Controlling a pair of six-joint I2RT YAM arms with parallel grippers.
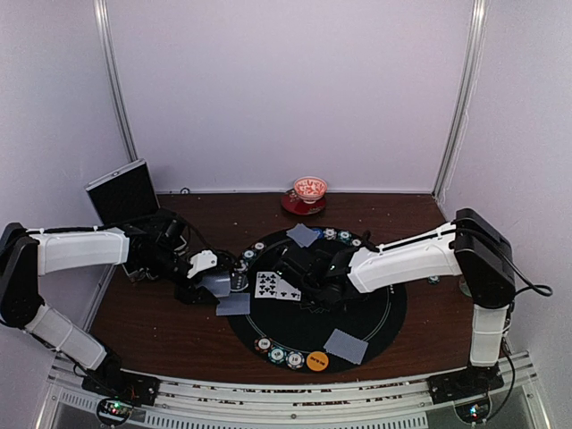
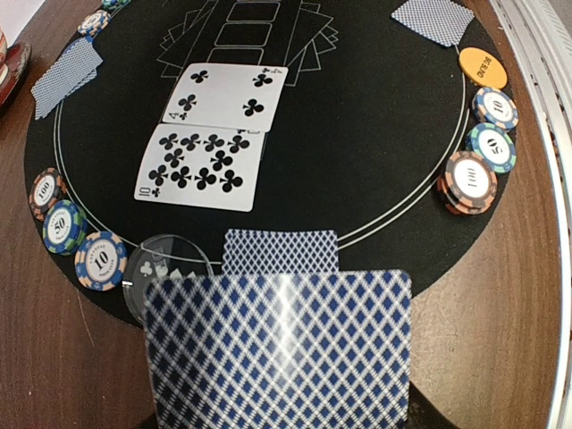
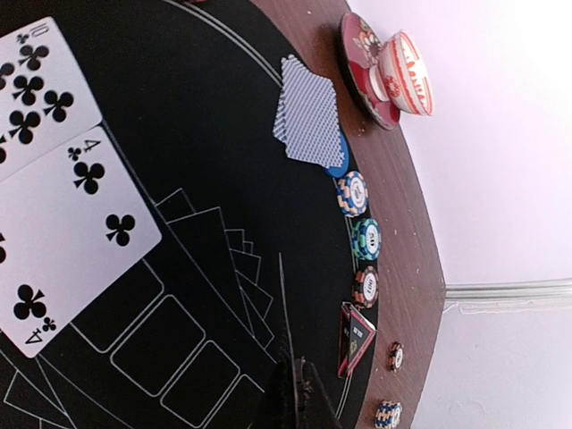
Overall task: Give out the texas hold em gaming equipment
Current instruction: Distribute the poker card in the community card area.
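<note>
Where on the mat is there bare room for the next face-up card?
Bare: the printed outlines beyond the four of clubs, and the black stretch between the ten of clubs and the chip stacks by the orange disc. Crowded: the mat's rim.

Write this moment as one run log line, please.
left jaws: shut on blue-backed cards | right jaws: shut on a card, over mat | face-up: ten of clubs, four of clubs

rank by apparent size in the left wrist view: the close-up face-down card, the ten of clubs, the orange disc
1. close-up face-down card, though nearness to the camera inflates it
2. ten of clubs
3. orange disc
</note>
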